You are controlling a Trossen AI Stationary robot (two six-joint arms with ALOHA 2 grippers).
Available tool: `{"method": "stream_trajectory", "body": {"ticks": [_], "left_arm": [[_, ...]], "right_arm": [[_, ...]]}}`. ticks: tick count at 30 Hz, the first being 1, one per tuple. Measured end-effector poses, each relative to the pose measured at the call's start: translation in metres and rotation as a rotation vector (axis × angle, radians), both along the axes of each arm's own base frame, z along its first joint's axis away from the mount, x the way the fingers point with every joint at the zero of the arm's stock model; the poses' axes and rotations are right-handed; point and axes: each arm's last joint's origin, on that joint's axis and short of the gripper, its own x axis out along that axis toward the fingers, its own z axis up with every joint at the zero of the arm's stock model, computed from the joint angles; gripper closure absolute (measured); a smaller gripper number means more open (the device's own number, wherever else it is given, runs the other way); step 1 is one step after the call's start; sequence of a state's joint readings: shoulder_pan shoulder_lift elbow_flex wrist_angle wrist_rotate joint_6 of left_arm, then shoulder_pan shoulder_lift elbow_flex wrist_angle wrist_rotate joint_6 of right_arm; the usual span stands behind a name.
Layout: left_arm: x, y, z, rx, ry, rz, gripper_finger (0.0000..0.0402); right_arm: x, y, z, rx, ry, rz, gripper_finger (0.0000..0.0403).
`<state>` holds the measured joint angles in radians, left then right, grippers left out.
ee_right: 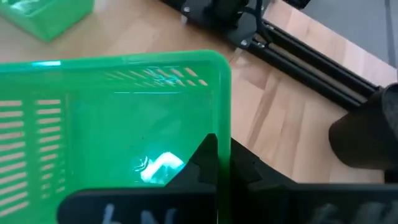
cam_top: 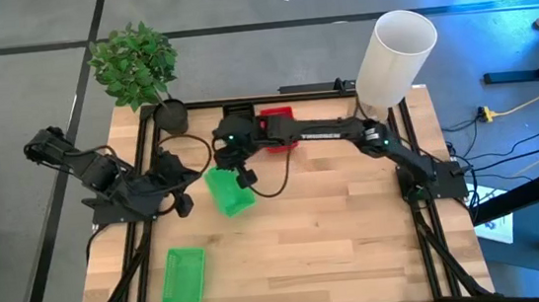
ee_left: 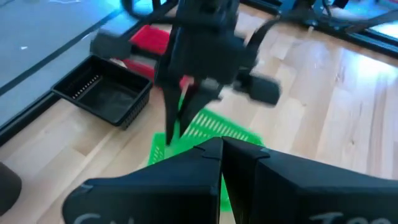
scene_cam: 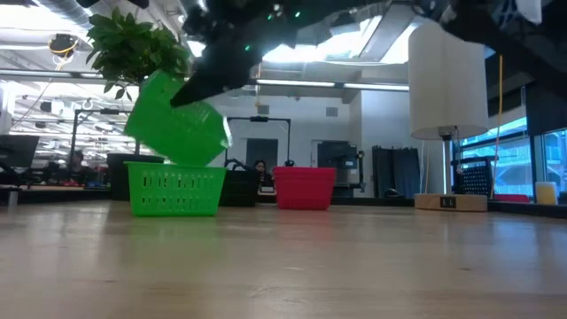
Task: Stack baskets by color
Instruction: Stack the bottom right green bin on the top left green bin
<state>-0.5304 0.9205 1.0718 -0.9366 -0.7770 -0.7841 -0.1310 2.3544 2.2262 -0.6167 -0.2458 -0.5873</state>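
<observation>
My right gripper (cam_top: pixel 244 176) reaches across the far middle of the table, shut on a bright green basket (cam_top: pixel 229 192) that hangs tilted above the wood. A second green basket (cam_top: pixel 183 275) rests flat on its bottom near the front left. Red baskets (cam_top: pixel 279 122) sit at the far middle, partly under my right arm, with a black basket (ee_left: pixel 106 96) beside them. My left gripper (ee_left: pixel 222 152) is shut on nothing and hovers at the left, pointing toward the held basket. My right gripper pinches one side wall of the green basket at its rim (ee_right: pixel 221 134), one finger (ee_right: pixel 200 163) inside the basket and the other outside. The fingers slant down from the table's right side. The basket is lifted clear and hangs tilted below them.
A black plant pot (cam_top: pixel 169 113) with a leafy plant stands at the far left corner and a tall white lampshade (cam_top: pixel 394 55) at the far right. Black frame rails (cam_top: pixel 144 183) run along the table's left and right sides. Bare wood lies at the front middle and right.
</observation>
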Motion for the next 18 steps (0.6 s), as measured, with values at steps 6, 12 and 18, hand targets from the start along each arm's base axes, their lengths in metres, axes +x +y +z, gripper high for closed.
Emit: {"method": "stream_trajectory", "body": {"ticks": [6,12,18], "left_arm": [[0.000,0.000,0.000,0.001,-0.004,0.003,0.0401],[0.000,0.000,0.000,0.001,-0.002,0.001,0.0401],[0.000,0.000,0.000,0.004,-0.003,0.004,0.0401]], "right_arm": [[0.008,-0.012,-0.021,0.005,0.036,-0.021,0.0403],[-0.002,-0.017,-0.024,-0.002,0.155,-0.063,0.0403],[-0.010,-0.015,-0.019,0.007,0.237,-0.060,0.0403]]}}
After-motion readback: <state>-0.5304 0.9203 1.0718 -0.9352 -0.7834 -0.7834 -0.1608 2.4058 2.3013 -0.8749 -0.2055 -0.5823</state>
